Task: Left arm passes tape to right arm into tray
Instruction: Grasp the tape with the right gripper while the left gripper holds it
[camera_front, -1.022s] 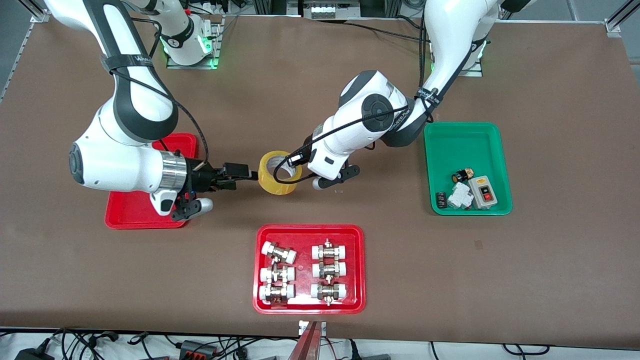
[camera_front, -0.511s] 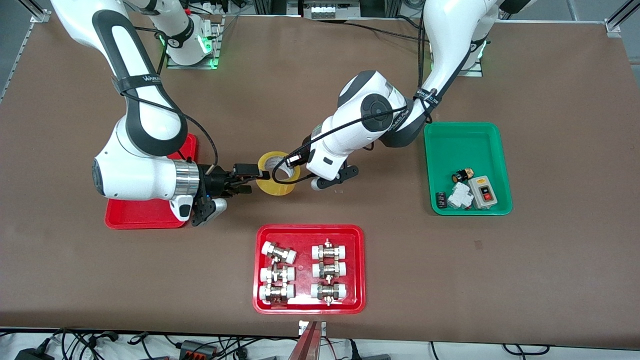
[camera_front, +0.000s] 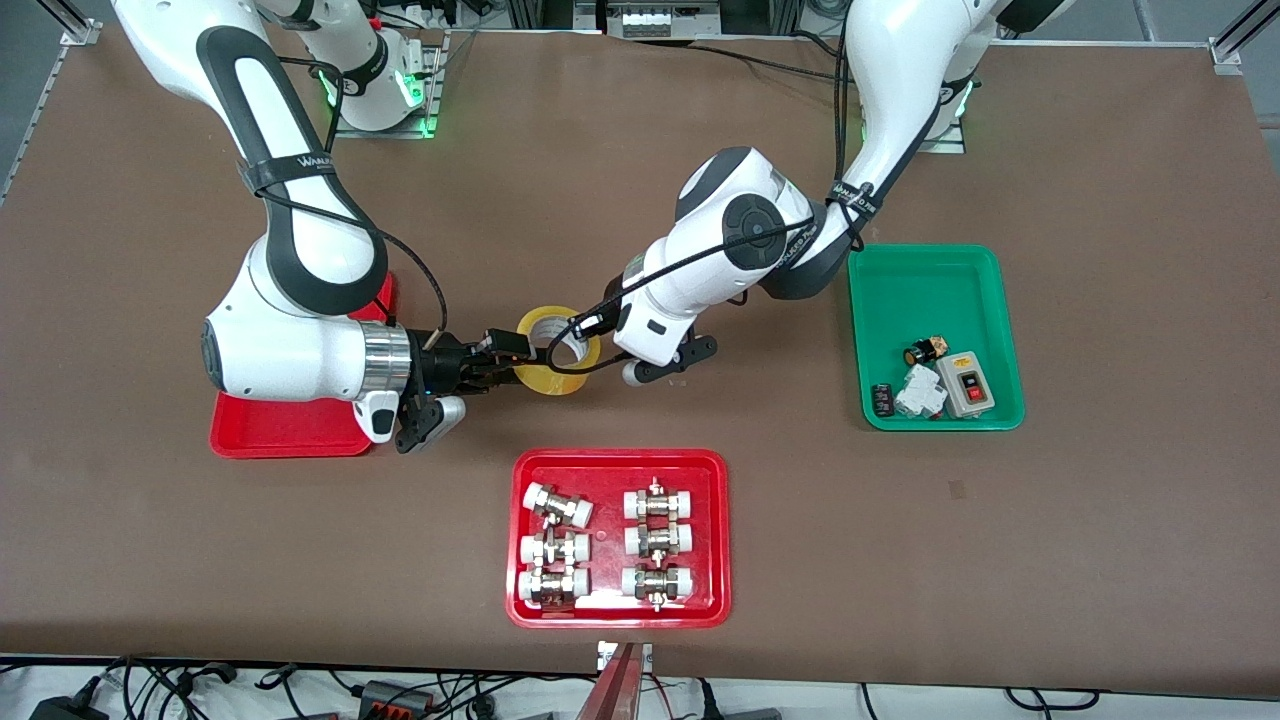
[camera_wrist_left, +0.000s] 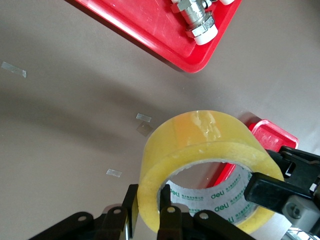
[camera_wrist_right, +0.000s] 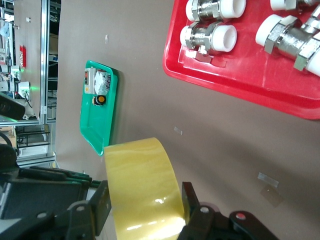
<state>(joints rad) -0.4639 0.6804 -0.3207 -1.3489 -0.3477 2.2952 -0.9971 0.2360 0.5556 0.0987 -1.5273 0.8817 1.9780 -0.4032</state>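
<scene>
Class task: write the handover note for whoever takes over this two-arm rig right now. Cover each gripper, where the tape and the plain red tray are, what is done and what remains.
Left gripper: jaws shut on the tape's wall, holding it in the air over bare table.
Right gripper: jaws closing on the roll's other side, so only the left arm holds it yet.
Plain red tray: at the right arm's end of the table, partly under the right arm.
Done: tape lifted and brought to the handover.
Left: right gripper finishes closing; left gripper releases; right arm carries the tape to the plain red tray and lets go.
</scene>
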